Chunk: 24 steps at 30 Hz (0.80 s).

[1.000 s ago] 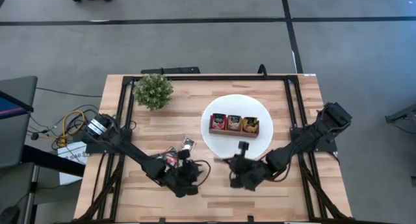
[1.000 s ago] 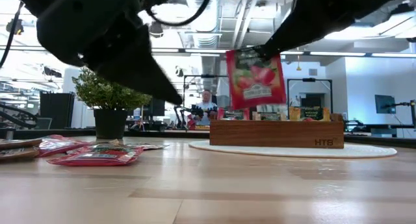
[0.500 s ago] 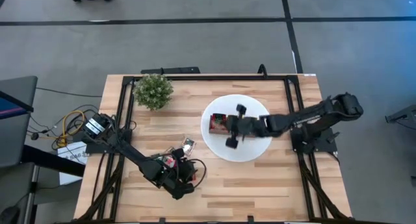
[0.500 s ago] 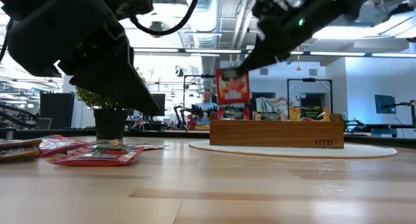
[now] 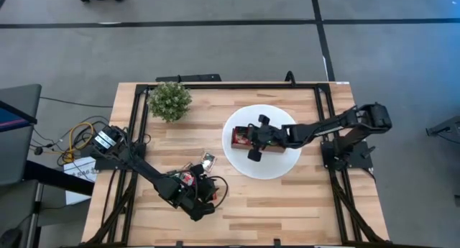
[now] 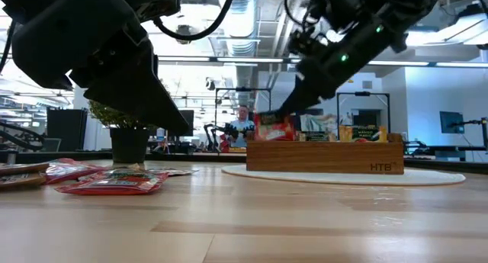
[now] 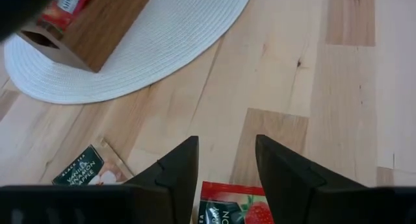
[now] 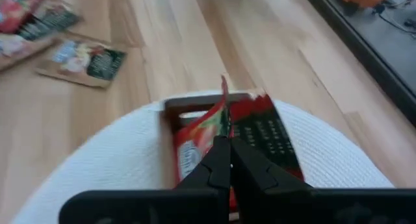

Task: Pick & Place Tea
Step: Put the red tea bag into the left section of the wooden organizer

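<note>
I've got the right claw (image 8: 224, 160) clamped on a red tea sachet (image 8: 201, 143), lowering it into the wooden tray (image 5: 260, 142)'s left compartment; next I release. Left claw (image 7: 224, 160) hangs apart over the bench pile (image 6: 107, 179)

A wooden tray (image 5: 267, 142) sits on the white plate (image 5: 244, 159) before me. A green plant (image 5: 169, 100) stands near the table's (image 5: 287, 212) far corner.
</note>
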Tool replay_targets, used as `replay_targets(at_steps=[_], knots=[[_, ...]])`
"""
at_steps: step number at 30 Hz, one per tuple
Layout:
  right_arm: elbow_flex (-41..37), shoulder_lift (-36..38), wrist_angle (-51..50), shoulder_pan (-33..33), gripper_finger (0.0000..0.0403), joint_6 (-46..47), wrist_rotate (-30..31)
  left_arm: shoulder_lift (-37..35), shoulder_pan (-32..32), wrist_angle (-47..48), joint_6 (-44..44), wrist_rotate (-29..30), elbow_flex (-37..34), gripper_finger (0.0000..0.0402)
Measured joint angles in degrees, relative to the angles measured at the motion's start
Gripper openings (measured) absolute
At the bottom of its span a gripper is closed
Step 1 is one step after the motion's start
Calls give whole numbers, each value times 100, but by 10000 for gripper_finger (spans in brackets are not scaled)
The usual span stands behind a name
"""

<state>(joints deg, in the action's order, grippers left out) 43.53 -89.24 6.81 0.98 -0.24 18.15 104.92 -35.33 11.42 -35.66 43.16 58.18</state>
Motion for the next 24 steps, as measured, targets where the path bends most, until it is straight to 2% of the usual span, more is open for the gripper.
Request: replay_targets(at_steps=[7,13,20,24], knots=[[-7,-489,304,4,0,-166,57,4,0,-21,0,-1,1,147],[-7,-413,431,119,0,-420,421,4,0,-41,0,-2,1,147],[2,-426,510,315,0,-589,429,5,0,-72,2,-4,1,147],[0,-436,309,391,21,-632,434,7,0,-81,2,-4,1,147]])
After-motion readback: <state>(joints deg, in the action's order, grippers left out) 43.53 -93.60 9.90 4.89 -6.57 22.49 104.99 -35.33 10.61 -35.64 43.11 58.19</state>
